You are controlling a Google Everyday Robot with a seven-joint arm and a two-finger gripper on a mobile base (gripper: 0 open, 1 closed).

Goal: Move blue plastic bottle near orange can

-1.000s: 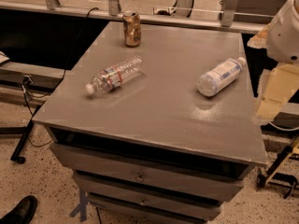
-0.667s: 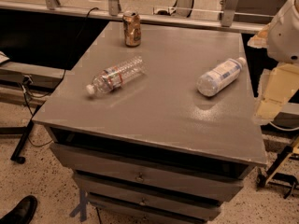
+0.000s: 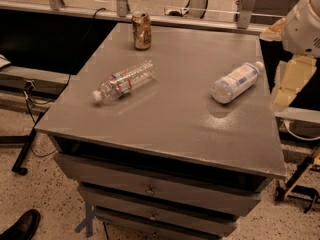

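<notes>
The blue plastic bottle (image 3: 235,82) lies on its side on the right part of the grey worktop (image 3: 170,124), cap pointing toward the far right edge, well apart from the orange can (image 3: 141,30), which stands upright near the far left corner. The tool (image 3: 288,84) hangs off the worktop's right side, just beyond the bottle and not touching it; its fingers are wide apart. Lying down, the round bottle will probably roll if it is nudged off-centre, and with the right edge so near, a clumsy approach could send it off the worktop. A slimmer ribbed bottle (image 3: 123,80) lies on its side left of centre, and a low carry could clip it. Setting down too close could topple the light can.
</notes>
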